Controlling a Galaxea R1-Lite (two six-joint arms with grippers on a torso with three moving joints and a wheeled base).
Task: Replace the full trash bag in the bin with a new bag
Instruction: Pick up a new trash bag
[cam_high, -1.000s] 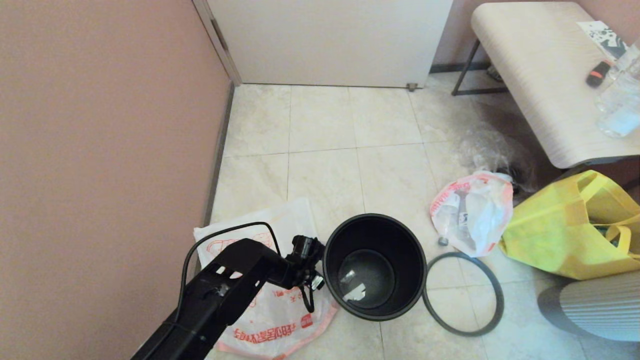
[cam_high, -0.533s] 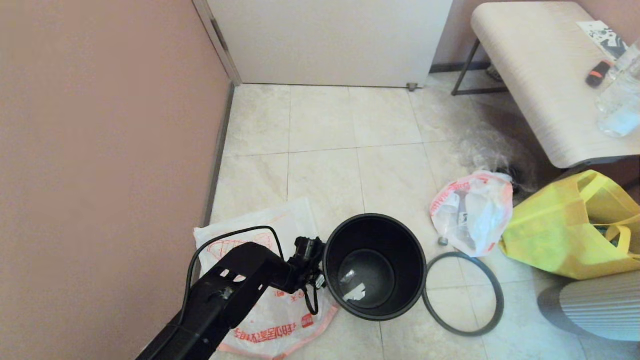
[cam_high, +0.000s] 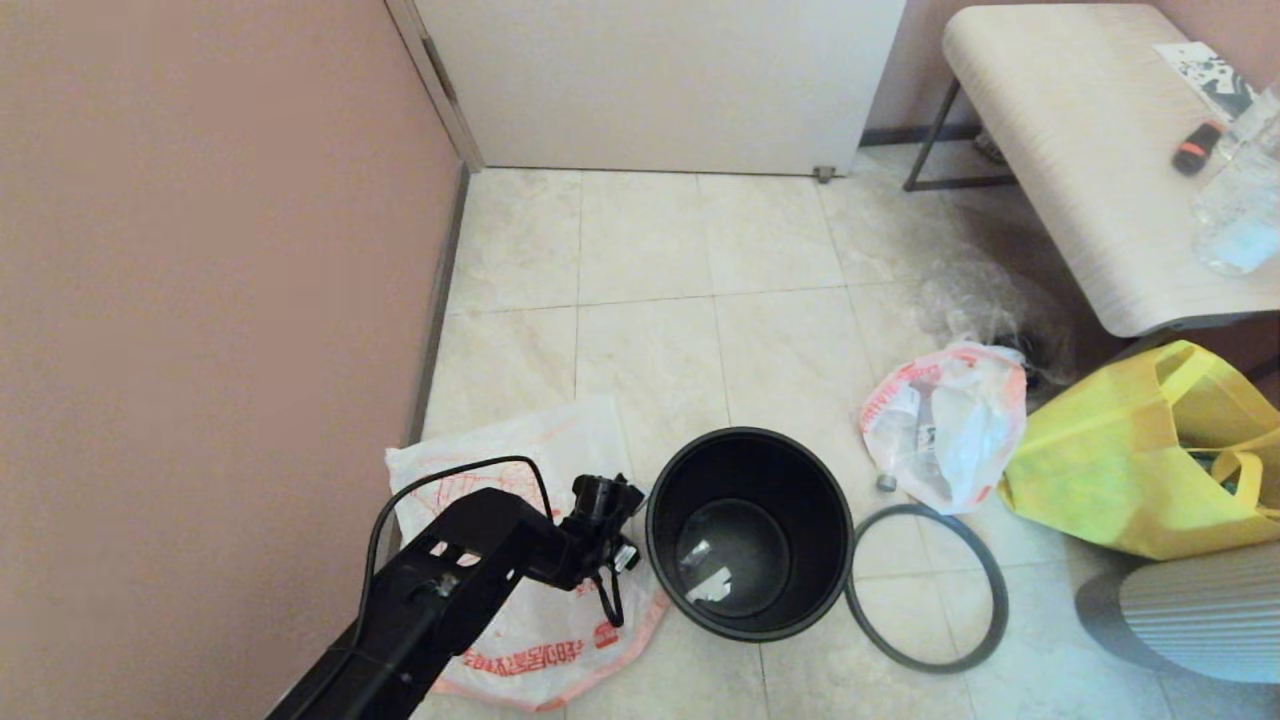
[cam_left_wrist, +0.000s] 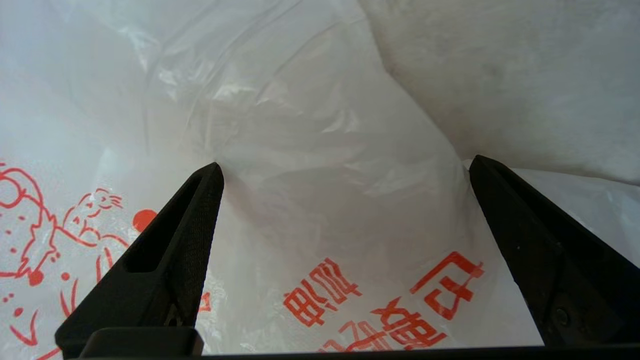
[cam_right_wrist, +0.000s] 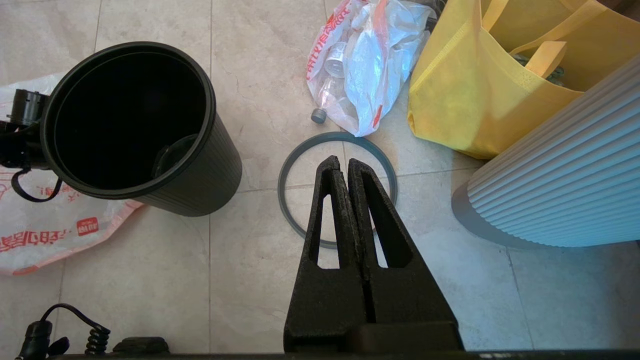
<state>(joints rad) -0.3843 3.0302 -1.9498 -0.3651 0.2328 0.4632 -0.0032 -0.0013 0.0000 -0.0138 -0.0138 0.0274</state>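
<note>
The new bag (cam_high: 540, 640) lies flat on the floor left of the bin (cam_high: 815, 540), with red figure print and characters. My left gripper (cam_left_wrist: 345, 165) stands open low over it, its fingers (cam_left_wrist: 190, 225) spread wide on the bag's white plastic (cam_left_wrist: 320, 125). The black bin stands upright with only small scraps at its bottom. Its grey hoop (cam_high: 990, 590) lies on the tiles to its right. The lumpy full trash bag (cam_high: 945, 425) rests beyond the hoop. My right gripper (cam_right_wrist: 340, 160) hangs shut and empty above the hoop (cam_right_wrist: 287, 170), out of the head view.
A yellow tote (cam_high: 1130, 450) sits right of the full trash bag, and a white ribbed object (cam_high: 1200, 610) stands nearer. A crumpled clear bag (cam_high: 975, 300) lies under the bench (cam_high: 1080, 130). A pink wall (cam_high: 200, 300) closes off the left side.
My left gripper has shifted slightly left, away from the bin. The new bag's near right corner has drawn in a little with it. The right gripper has stayed shut.
</note>
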